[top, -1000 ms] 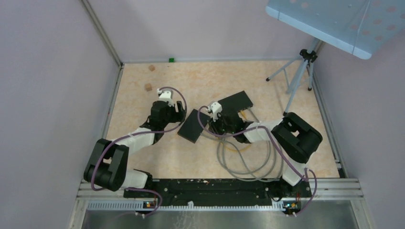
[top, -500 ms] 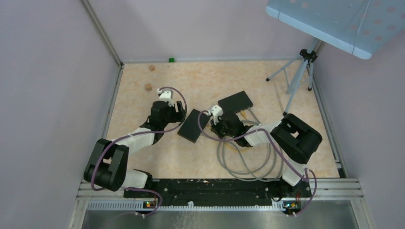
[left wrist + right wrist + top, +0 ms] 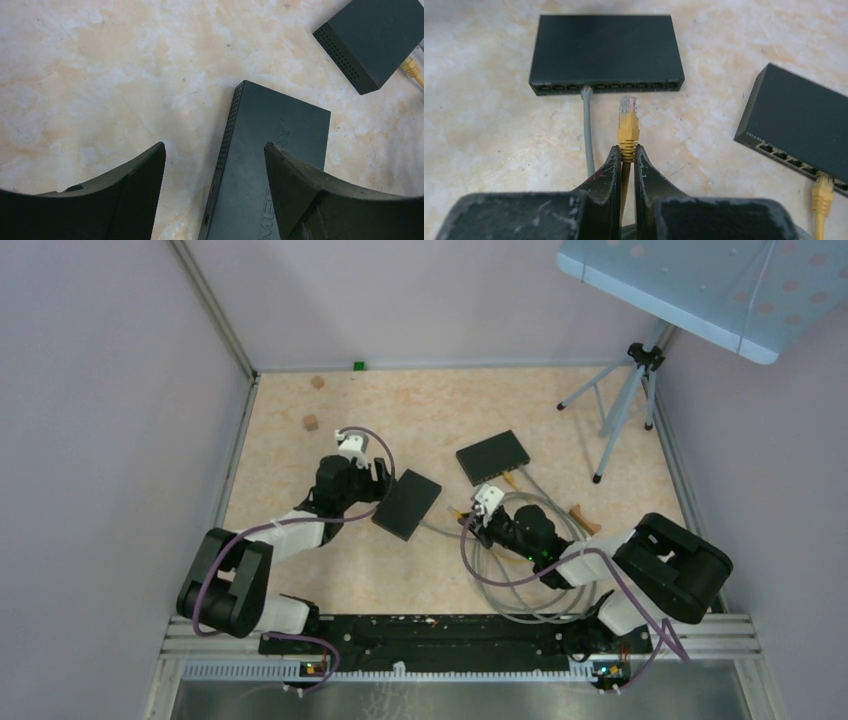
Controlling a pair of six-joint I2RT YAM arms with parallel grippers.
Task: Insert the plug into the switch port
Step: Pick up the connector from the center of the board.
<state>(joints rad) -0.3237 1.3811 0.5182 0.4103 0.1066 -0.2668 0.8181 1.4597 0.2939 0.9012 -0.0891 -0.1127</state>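
The yellow plug (image 3: 628, 120) sticks out of my right gripper (image 3: 626, 150), which is shut on the ribbed boot just behind it. Its clear tip points at the port row of a black switch (image 3: 606, 50) a short way ahead, where a grey cable (image 3: 587, 125) is plugged in. From above, that switch (image 3: 408, 504) lies left of the right gripper (image 3: 482, 512). My left gripper (image 3: 215, 147) is open over the switch (image 3: 270, 170), one finger above its top and the other over the bare table; from above, the left gripper (image 3: 383, 480) is at the switch's left end.
A second black switch (image 3: 492, 456) lies behind, with another yellow plug (image 3: 822, 192) in one of its ports. Grey cable loops (image 3: 520, 585) lie in front of the right arm. A tripod (image 3: 620, 410) stands at the back right, and small wooden blocks (image 3: 311, 423) at the back left.
My right gripper has closed on the yellow plug and drawn back toward the near right, away from the switches. The left gripper has barely moved.
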